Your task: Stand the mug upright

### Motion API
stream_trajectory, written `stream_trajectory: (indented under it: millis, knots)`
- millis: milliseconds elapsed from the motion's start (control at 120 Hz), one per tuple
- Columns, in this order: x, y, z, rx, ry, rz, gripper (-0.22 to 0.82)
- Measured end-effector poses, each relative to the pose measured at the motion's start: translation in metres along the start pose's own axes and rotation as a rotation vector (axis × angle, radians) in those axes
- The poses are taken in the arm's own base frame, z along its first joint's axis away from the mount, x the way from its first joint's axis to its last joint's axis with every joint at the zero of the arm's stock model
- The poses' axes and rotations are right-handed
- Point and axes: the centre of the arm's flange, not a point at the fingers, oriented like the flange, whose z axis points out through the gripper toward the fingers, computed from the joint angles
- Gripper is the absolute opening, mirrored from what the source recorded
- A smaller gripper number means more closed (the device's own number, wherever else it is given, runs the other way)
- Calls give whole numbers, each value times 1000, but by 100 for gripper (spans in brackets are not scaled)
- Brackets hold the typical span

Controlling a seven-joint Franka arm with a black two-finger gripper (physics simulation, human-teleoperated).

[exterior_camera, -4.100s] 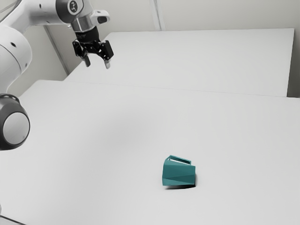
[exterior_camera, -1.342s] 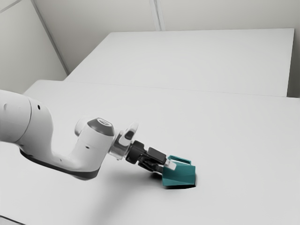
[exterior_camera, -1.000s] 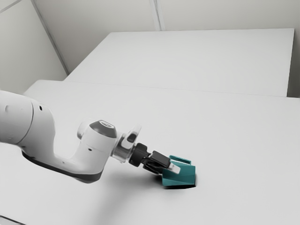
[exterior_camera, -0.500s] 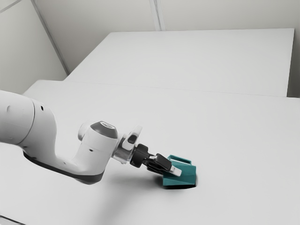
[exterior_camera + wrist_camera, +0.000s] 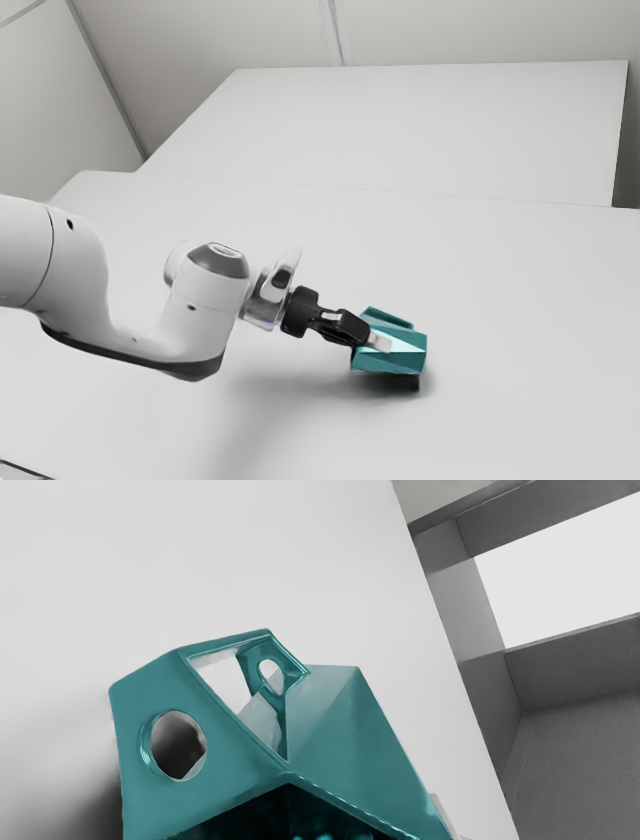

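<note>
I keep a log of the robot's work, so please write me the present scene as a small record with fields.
object: teal mug
mug pose: lying on its side, not upright
mug height: raised off the table, its shadow beneath
mug mouth: toward the gripper
handle: along the mug's upper side in the exterior view
gripper: shut on the mug's wall
task state: mug lifted, uprighting not completed

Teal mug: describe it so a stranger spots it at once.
On the exterior view's pale table, follow the white arm from the view's left to its black gripper. There, held sideways just above the tabletop, is the faceted teal mug with an angular handle. Its teal colour sets it apart from the white, black and grey around it.
</note>
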Motion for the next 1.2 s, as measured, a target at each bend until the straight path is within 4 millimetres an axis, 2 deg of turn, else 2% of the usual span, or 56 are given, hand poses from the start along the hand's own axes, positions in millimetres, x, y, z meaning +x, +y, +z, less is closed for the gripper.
stream_trajectory:
  millis: [117,192,275,450,600,717,867,967,1200]
  knots:
    - [23,28,-6,-8,31,80,-17]
    - [40,56,-11,7,12,175,-17]
    - [62,82,-28,65,-31,304,-18]
    - [89,88,-86,295,-165,478,-18]
    - [116,102,-122,496,-339,587,-18]
    - [117,91,-143,636,-469,562,-18]
    - [112,70,-156,765,-578,486,-18]
    - [108,48,-166,822,-617,403,-18]
    - [94,10,-156,892,-683,277,-18]
